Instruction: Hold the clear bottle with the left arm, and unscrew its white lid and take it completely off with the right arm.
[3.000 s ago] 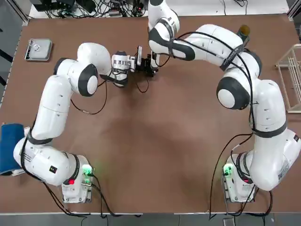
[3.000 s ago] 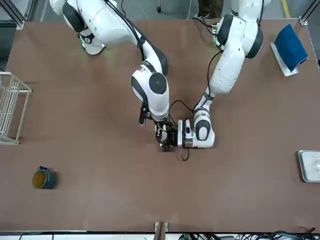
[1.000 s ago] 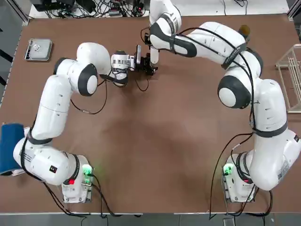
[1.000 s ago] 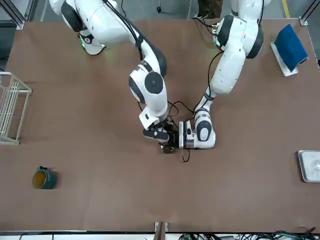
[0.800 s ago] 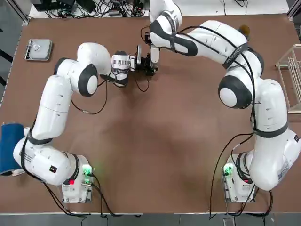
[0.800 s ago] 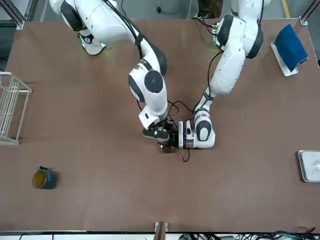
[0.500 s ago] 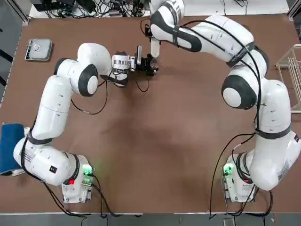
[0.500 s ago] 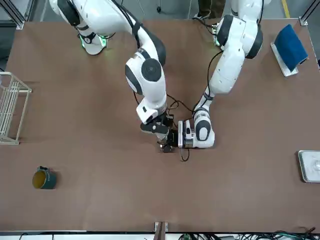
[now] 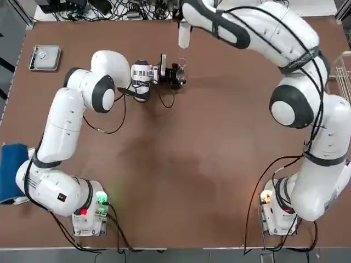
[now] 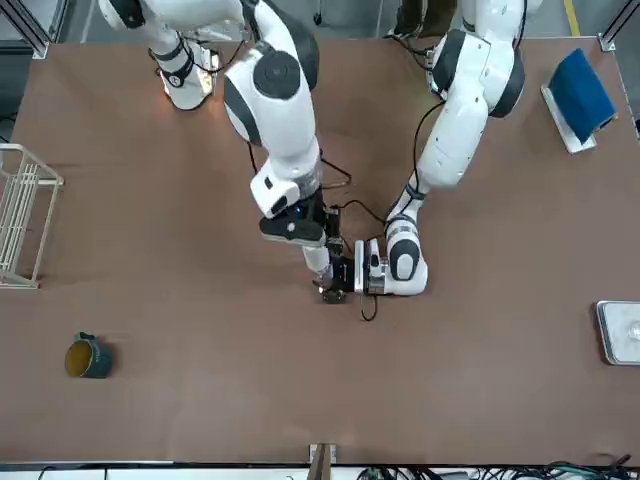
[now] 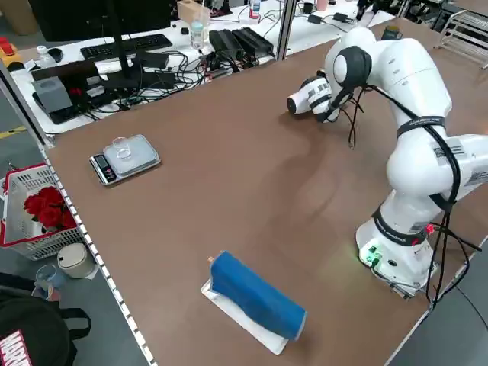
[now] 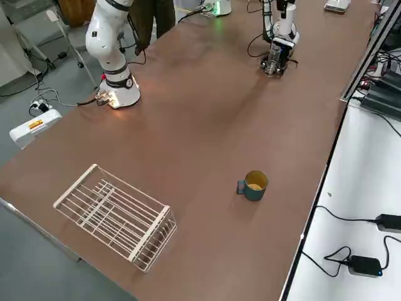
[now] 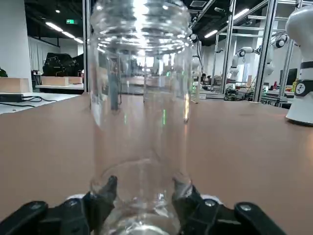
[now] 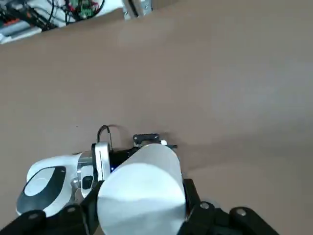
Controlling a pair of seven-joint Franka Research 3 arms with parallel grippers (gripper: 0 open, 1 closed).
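The clear bottle (image 13: 141, 98) is held upright above the table with its threaded mouth bare. My left gripper (image 9: 173, 75) is in the air above the table, shut on the bottle's base, its fingers (image 13: 104, 190) pressed against the glass. The bottle (image 9: 180, 70) shows at that gripper's tip, but not in the front view (image 10: 329, 291). My right gripper (image 14: 141, 211) is shut on the white lid (image 14: 141, 188) and holds it in the air beside the bottle, apart from it. From overhead the lid (image 9: 184, 34) hangs beyond the bottle.
A teal mug (image 10: 88, 357) stands alone toward the far right of the table. A white wire rack (image 10: 20, 215) sits at the right edge. A small scale (image 9: 45, 57) is at the far left corner and a blue roll (image 9: 11, 171) at the left edge.
My right arm has risen and drawn back, lifting the white lid off the bottle's neck. The left gripper has stayed in place around the bottle.
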